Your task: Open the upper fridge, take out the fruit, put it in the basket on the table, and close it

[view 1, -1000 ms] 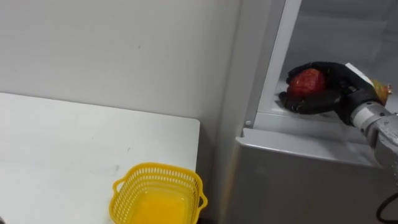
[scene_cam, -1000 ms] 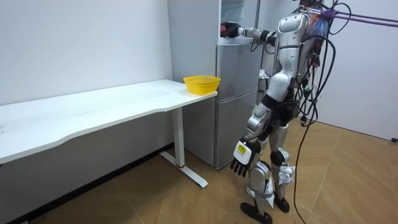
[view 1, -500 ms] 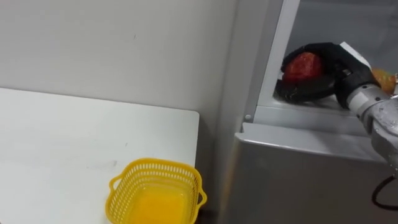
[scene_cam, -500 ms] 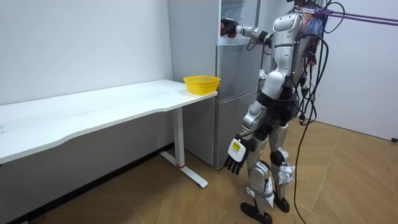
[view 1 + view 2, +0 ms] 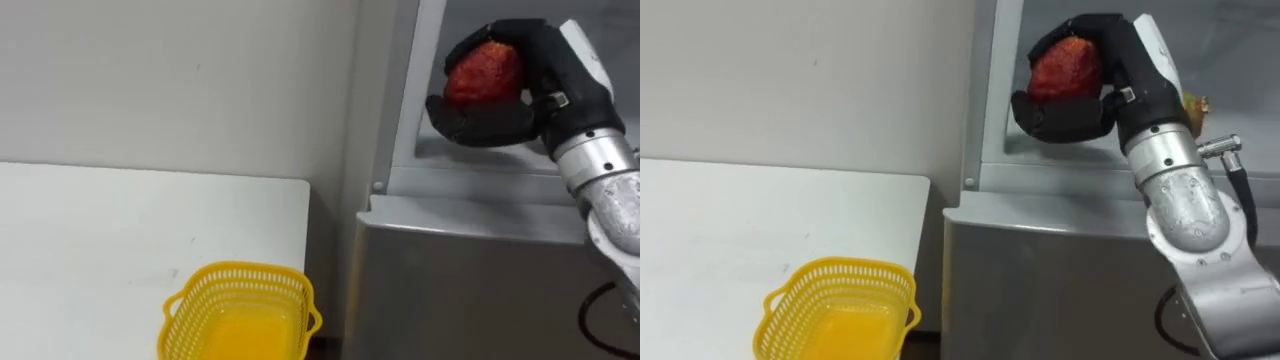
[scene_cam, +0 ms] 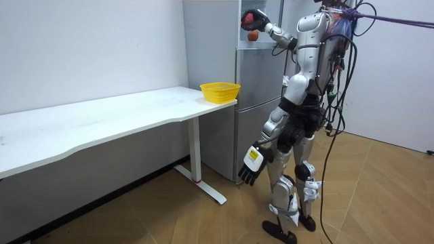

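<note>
My right hand (image 5: 520, 85) (image 5: 1095, 85) is raised in the open upper fridge compartment (image 5: 520, 165), its black fingers curled round a rough red fruit (image 5: 482, 75) (image 5: 1065, 67). Hand and fruit hang above the shelf at the compartment's left front. In the room view the right hand (image 6: 252, 18) is lifted up at the fridge opening, and an orange fruit (image 6: 252, 36) sits on the shelf just under it. My left hand (image 6: 249, 165) hangs open by my thigh. I stand in front of the fridge.
A yellow plastic basket (image 5: 238, 312) (image 6: 220, 91) stands empty on the white table (image 5: 90, 250) at its corner beside the fridge. The grey lower fridge door (image 5: 470, 290) is closed below the open compartment. Another orange item (image 5: 1192, 105) lies behind my wrist.
My right hand has lifted the red fruit up off the shelf and drawn it toward the compartment's front. My left arm has swung forward a little. The eye view has shifted.
</note>
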Tool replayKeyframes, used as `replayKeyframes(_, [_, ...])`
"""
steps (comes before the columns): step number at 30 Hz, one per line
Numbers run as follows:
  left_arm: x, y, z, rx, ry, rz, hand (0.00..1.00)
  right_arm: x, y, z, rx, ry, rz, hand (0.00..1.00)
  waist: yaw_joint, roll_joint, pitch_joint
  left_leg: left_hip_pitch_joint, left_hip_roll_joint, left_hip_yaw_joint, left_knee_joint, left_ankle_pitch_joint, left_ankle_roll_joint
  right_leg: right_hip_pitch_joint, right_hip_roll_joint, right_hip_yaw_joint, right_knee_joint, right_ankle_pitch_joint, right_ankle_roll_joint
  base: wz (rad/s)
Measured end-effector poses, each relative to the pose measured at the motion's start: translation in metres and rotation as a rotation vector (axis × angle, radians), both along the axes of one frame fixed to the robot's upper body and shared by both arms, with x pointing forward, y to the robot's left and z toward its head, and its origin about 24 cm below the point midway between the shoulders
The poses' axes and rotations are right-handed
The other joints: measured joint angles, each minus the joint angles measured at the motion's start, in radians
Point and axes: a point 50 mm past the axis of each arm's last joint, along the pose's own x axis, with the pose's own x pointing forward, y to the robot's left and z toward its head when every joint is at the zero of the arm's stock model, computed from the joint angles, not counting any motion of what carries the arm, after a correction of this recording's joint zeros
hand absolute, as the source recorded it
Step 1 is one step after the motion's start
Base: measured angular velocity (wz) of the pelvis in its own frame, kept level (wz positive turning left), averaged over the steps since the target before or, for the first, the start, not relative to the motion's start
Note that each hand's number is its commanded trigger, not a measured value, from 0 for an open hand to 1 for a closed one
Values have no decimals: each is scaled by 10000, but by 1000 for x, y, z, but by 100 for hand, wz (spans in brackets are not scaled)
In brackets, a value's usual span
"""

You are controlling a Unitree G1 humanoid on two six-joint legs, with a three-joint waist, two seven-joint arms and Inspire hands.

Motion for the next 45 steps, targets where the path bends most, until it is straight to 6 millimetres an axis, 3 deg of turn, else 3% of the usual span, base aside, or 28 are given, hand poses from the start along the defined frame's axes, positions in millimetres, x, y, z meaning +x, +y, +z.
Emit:
replayKeyframes(6, [2,-3,0,-100,-228,-74,0,-28,14,9,116,-1712,33,100,13,34,30,71,-12,-1,-83,-2,2,51,21,1,-14,14,25,0])
replayKeyframes(13, [4,-6,-1,-220,-356,-153,0,-55,32,26,-309,-4150,-337,100,43,198,119,124,3,16,-76,-1,1,58,61,232,-23,15,25,0])
replayKeyframes(17, [5,-11,-2,-511,-609,125,0,-70,47,13,-1260,-4830,-515,100,311,241,106,227,64,275,-187,-1,-3,28,72,251,-10,15,25,-15])
replayKeyframes(25, [6,-10,-4,-558,-549,-23,0,-82,78,3,-2926,-5549,271,100,367,141,65,332,85,273,-222,17,-34,115,99,222,-11,19,19,-2])
replayKeyframes(30, [14,-10,-3,-703,-584,-324,0,-87,98,-6,-3521,-5740,937,100,614,26,124,399,98,263,-346,27,-50,206,108,218,-13,20,17,0])
replayKeyframes(32, [19,-6,-1,-656,-602,-637,0,-87,108,-14,-3784,-5706,1358,100,779,-77,191,381,108,223,-332,36,-65,219,121,146,-8,22,14,7])
replayKeyframes(35, [26,-4,0,-576,-587,-788,0,-80,113,-25,-4173,-5223,1512,100,1097,-219,175,312,102,86,-279,39,-73,221,115,-70,6,26,13,11])
replayKeyframes(45, [25,-7,-1,-346,-274,-1410,0,-55,125,-71,-6070,-3330,1470,100,1760,-231,195,34,-33,-425,-181,79,-36,153,39,-459,-19,24,19,16])
